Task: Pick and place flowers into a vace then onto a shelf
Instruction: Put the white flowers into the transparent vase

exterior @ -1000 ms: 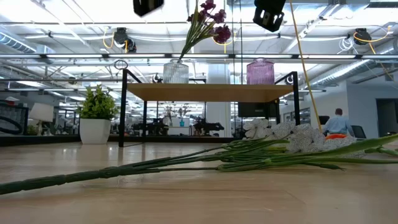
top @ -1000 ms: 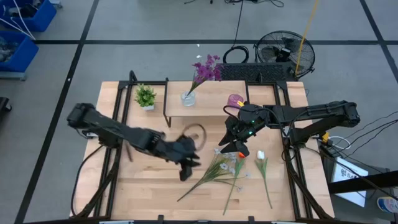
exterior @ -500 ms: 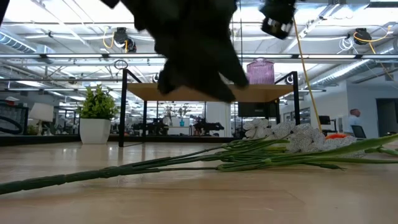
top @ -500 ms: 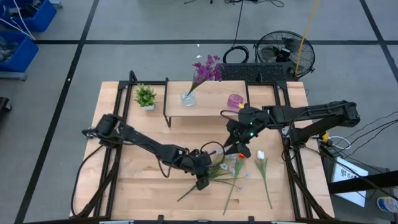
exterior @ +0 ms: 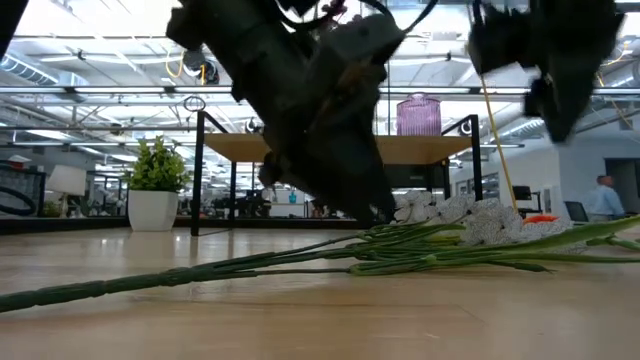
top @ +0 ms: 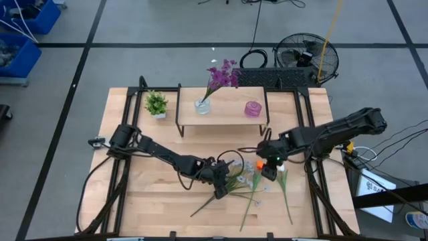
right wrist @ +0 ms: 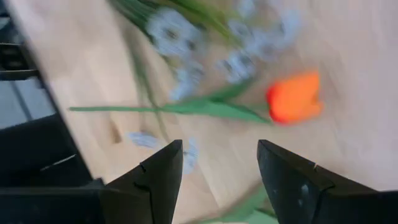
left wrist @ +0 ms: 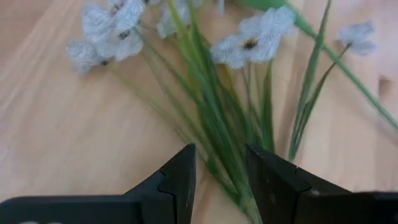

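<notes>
The white/pale-blue spray [top: 244, 179] lies flat on the table, its stems running toward the near left. The orange bloom [top: 259, 165] and the white bud [top: 281, 166] lie beside it. The purple bunch [top: 222, 72] stands in a clear vase [top: 202, 106] on the shelf [top: 227, 115]. My left gripper [top: 221, 189] is open and low, with a finger on either side of the spray's stems [left wrist: 224, 155]. My right gripper [top: 268, 170] is open over the table beside the orange bloom [right wrist: 293, 96].
A small purple vase [top: 252, 108] stands on the shelf's right part. A green potted plant [top: 156, 104] stands at the far left of the table. The near left of the tabletop [top: 147, 201] is bare wood. A fan [top: 304, 57] stands on the floor beyond the table.
My left gripper has swung toward the table's right and near edges and come down onto the spray's stems. My right gripper has gone from in front of the shelf a little toward the near and right edges and come down beside the orange bloom. The flowers have stayed in place.
</notes>
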Controlling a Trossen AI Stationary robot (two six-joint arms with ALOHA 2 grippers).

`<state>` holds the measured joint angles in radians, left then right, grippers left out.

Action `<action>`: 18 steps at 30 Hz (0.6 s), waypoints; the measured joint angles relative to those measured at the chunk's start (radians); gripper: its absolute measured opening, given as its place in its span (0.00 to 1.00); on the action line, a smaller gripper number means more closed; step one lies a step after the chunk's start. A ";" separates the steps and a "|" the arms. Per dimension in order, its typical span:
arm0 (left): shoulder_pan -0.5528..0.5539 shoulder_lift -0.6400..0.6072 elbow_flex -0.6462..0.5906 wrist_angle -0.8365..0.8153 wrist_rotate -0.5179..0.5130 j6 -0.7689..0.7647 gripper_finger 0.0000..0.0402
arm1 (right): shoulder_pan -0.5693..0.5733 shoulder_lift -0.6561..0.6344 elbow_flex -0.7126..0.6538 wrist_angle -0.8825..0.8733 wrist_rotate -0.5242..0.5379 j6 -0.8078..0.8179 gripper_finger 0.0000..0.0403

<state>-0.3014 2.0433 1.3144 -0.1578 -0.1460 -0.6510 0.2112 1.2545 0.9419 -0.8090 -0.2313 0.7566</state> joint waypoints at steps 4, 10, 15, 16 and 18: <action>0.008 0.015 -0.002 -0.002 0.011 -0.007 0.35 | 0.021 0.000 -0.103 0.018 -0.004 0.116 0.49; 0.027 0.021 0.000 -0.030 0.022 -0.009 0.17 | 0.033 0.000 -0.205 0.027 -0.004 0.198 0.49; 0.046 0.020 0.000 -0.016 0.072 -0.022 0.02 | 0.033 0.000 -0.229 0.035 -0.005 0.207 0.49; 0.049 0.020 0.000 -0.009 0.082 -0.027 0.02 | 0.033 0.000 -0.229 0.037 -0.005 0.204 0.49; 0.051 0.011 0.000 -0.005 0.103 -0.045 0.01 | 0.033 0.000 -0.229 0.044 -0.005 0.202 0.49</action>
<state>-0.2504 2.0546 1.3140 -0.1632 -0.0428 -0.6963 0.2440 1.2546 0.7128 -0.7654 -0.2359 0.9587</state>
